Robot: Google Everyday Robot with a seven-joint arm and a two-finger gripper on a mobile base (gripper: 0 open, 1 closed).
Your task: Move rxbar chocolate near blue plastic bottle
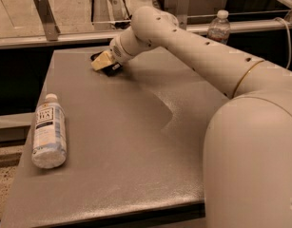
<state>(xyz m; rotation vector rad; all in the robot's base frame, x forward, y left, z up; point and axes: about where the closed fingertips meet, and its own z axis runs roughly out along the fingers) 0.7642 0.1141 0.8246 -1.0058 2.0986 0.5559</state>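
Gripper (103,61) is sitting low at the far end of the table (121,146), right over the black snack bar (113,69). Can't tell if it is gripping the bar or loose. Bar is lying flat, partly hidden. White and blue bottle (48,132) is lying on its side by the near left edge, cap pointing away, well apart from the bar. Clear water bottle (219,27) is standing behind the table.

Behind the grey table (112,175) runs a metal rail (55,38) with glass above; speckled floor (5,175) shows left of the table.
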